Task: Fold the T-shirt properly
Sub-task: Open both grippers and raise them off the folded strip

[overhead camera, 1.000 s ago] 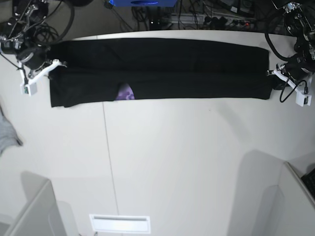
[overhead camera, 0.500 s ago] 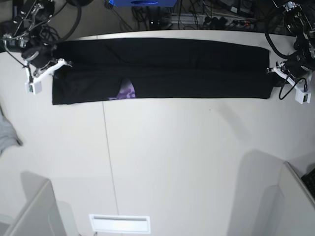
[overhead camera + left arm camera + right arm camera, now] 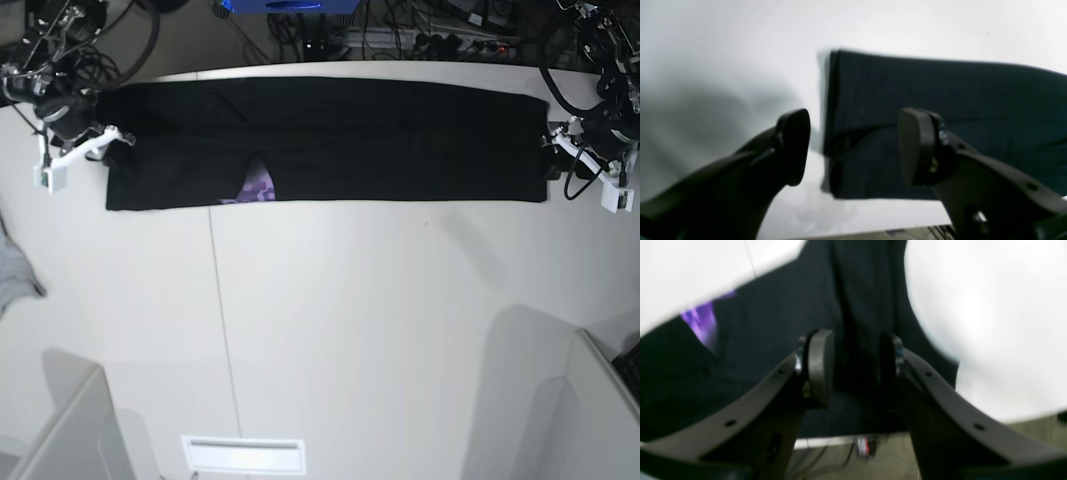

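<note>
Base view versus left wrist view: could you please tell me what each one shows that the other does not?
Only the base view shows the whole T-shirt folded into a long band across the far side of the table, its purple print peeking out, the right gripper at the other end, and a grey cloth at the table's edge. Only the left wrist view shows the left gripper with its jaws apart, nothing between them. Both show the shirt's end lying flat on the white table.

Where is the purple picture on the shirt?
In the base view, the purple picture peeks out at the T-shirt's near edge, left of its middle, nearer the right gripper.
</note>
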{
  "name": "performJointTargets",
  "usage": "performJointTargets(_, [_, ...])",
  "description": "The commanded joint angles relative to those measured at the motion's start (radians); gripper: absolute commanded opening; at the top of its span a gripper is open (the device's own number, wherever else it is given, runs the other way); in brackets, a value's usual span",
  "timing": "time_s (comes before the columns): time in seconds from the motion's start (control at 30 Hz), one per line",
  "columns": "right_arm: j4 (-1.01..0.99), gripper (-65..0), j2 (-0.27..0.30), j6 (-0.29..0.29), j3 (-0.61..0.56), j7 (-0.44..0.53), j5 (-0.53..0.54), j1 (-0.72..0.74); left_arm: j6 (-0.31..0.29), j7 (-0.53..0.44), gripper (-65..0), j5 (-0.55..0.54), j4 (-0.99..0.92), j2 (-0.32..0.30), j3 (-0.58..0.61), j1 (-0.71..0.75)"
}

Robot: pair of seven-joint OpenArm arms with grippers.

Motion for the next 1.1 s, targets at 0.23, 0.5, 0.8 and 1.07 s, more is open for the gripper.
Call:
performJointTargets(0.23, [-0.116, -65.0, 0.098, 0.001, -0.129, 0.135, 0.019, 0.085, -0.002, -0.013, -65.0, 0.233, -0.089, 0.128, 0.002, -0.133])
performJointTargets(0.5, [-0.385, -65.0, 0.113, 0.001, -0.138, 0.182, -0.107, 0.2, -0.001, -0.071, -65.0, 0.37, -0.204, 0.157, 0.126, -0.167])
performJointTargets(0.8, [-0.532, -65.0, 0.119, 0.004, -0.14, 0.224, -0.215, 0.282, 0.001, -0.128, -65.0, 0.37, -0.411, 0.159, 0.194, -0.181])
performJointTargets(1.07, [-0.64, -65.0, 0.121, 0.006, -0.217, 0.288, -0.256, 0.406, 0.104, -0.128, -65.0, 0.37, -0.442, 0.154, 0.198, -0.302])
